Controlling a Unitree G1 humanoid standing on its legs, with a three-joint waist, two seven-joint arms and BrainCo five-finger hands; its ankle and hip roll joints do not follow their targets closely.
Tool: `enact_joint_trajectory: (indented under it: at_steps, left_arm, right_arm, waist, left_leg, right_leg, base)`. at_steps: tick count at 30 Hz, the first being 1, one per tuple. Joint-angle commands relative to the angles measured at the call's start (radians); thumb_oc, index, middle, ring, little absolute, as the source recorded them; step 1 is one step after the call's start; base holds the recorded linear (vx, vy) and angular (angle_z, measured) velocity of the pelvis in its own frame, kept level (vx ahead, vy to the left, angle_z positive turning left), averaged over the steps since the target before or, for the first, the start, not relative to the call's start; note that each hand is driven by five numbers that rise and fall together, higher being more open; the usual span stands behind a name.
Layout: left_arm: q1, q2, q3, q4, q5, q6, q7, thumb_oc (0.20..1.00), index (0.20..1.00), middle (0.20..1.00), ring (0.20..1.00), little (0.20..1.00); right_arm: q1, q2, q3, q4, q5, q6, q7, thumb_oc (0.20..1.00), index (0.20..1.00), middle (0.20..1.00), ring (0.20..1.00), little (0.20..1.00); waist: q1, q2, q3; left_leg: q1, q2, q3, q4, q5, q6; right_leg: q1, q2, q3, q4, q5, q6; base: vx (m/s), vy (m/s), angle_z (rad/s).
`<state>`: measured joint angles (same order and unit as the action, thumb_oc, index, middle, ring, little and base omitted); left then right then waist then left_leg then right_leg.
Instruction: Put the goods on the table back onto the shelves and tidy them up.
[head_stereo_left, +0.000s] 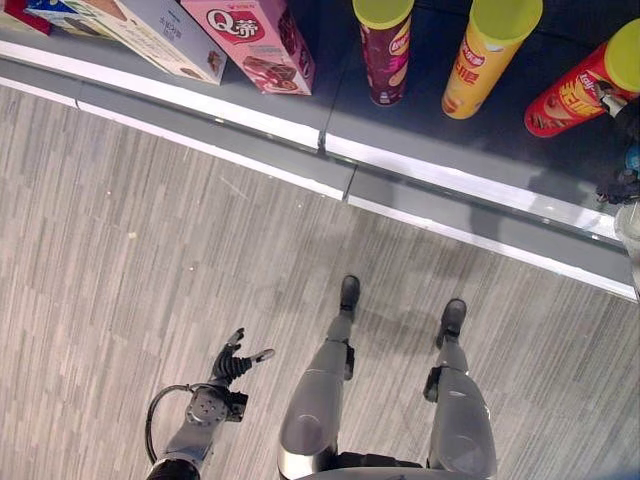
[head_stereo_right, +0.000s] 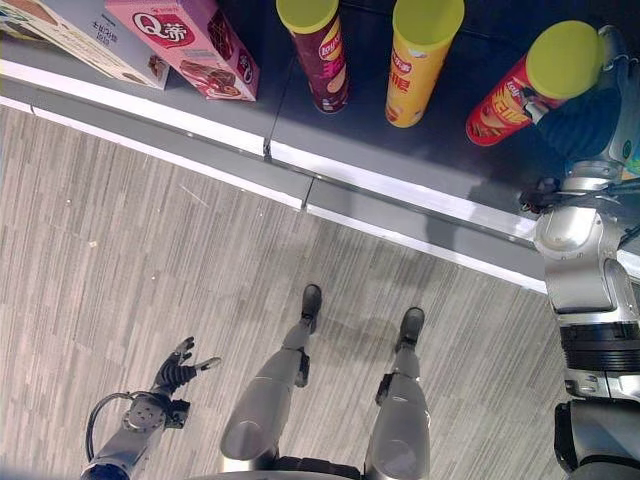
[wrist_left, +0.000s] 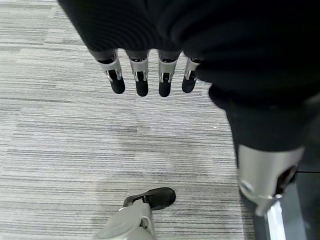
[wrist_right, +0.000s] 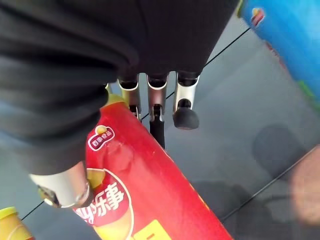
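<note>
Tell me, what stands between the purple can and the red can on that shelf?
A yellow can with a yellow-green lid stands upright between the purple can and the tilted red can, seen in both eye views.

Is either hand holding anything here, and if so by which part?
The right hand is at the upper body of the red canister, fingers and thumb on opposite sides of it, though a closed grip cannot be confirmed. The left hand hangs open over the floor, holding nothing.

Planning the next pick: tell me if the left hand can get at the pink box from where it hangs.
Probably not: the left hand hangs low over the floor, fingers relaxed, far from the pink box on the shelf.
</note>
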<state>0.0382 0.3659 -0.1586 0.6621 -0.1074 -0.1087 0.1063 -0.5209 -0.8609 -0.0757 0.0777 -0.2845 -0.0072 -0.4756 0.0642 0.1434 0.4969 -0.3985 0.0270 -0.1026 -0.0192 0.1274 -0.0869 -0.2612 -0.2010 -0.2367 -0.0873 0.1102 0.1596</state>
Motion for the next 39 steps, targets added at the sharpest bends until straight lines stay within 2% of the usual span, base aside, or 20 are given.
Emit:
enact_joint_trajectory:
  at_steps: [1, 8, 21, 39]
  left_arm:
    - [0.005, 0.03, -0.017, 0.034, -0.014, 0.002, 0.016, 1.0, 1.0, 1.0, 1.0, 1.0]
    - [0.004, 0.031, -0.01, 0.035, -0.01, 0.006, 0.014, 1.0, 1.0, 1.0, 1.0, 1.0]
    - [-0.002, 0.026, -0.008, 0.04, -0.011, 0.009, 0.014, 1.0, 1.0, 1.0, 1.0, 1.0]
    - [-0.003, 0.027, -0.014, 0.044, -0.013, 0.007, 0.021, 1.0, 1.0, 1.0, 1.0, 1.0]
  right_arm:
    - [0.011, -0.041, -0.031, -0.049, 0.007, -0.034, -0.01, 0.2, 0.2, 0.2, 0.2, 0.2]
    - [0.05, -0.043, -0.041, -0.054, 0.027, -0.04, 0.017, 0.2, 0.2, 0.2, 0.2, 0.2]
    - [0.067, -0.04, -0.016, -0.044, 0.057, -0.049, 0.052, 0.2, 0.2, 0.2, 0.2, 0.2]
    - [0.019, -0.04, 0.028, 0.023, 0.054, -0.04, 0.037, 0.2, 0.2, 0.2, 0.2, 0.2]
  waist:
    - [-0.009, -0.058, -0.089]
    - [-0.015, -0.075, -0.094]
    - [-0.017, -0.089, -0.096]
    - [-0.003, -0.088, -0.099]
  left_leg:
    - [0.001, 0.014, 0.045, -0.006, -0.05, -0.066]
    - [0.005, 0.02, 0.046, -0.004, -0.052, -0.065]
    - [0.004, 0.024, 0.053, -0.006, -0.05, -0.066]
    - [0.006, 0.025, 0.048, -0.011, -0.046, -0.068]
  right_leg:
    - [-0.061, -0.053, 0.063, 0.11, -0.068, 0.096]
    - [-0.054, -0.05, 0.059, 0.105, -0.068, 0.096]
    - [-0.052, -0.046, 0.062, 0.098, -0.066, 0.096]
    - [-0.049, -0.044, 0.054, 0.095, -0.068, 0.094]
  base:
    - [0.0, 0.0, 0.0]
    - [0.0, 0.0, 0.0]
    - [0.0, 0.0, 0.0]
    - [0.0, 0.0, 0.0]
